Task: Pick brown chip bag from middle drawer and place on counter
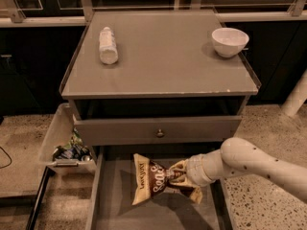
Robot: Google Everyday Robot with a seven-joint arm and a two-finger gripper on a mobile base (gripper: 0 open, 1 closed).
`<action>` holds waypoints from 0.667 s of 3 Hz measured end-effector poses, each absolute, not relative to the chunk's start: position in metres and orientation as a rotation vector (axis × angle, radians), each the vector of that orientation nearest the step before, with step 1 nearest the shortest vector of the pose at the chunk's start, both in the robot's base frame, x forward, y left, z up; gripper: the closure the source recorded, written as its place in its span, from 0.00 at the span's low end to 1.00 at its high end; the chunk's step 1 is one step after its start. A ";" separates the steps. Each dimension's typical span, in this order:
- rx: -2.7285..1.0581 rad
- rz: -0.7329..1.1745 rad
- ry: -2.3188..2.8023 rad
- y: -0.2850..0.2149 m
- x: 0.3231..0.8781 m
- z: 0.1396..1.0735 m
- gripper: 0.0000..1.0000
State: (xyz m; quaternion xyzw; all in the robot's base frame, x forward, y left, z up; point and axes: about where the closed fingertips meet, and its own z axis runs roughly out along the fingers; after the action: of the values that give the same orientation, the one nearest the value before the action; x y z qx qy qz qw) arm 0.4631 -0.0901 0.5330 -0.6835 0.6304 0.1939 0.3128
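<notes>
The brown chip bag [149, 178] is over the floor of the open middle drawer [139, 215], tilted, its cream end pointing up and left, with a shadow under it. My gripper [182, 177] reaches in from the right on a white arm and is shut on the bag's right end. The fingers [178, 167] sit around the crumpled end, which they partly hide. The counter [163, 66] is the grey cabinet top above the drawer.
A white bottle [108, 45] lies on the counter's back left. A white bowl [230, 41] stands at its back right. A drawer front with a round knob [159, 133] overhangs the open drawer. A bin of litter [64, 145] stands on the floor at left.
</notes>
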 end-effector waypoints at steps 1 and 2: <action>-1.799 0.440 1.647 -0.110 0.471 0.587 1.00; -1.800 0.440 1.646 -0.110 0.471 0.587 1.00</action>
State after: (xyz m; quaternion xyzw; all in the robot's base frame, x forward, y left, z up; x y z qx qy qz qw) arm 0.4711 -0.1100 0.5872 -0.6866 0.6281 0.1678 0.3256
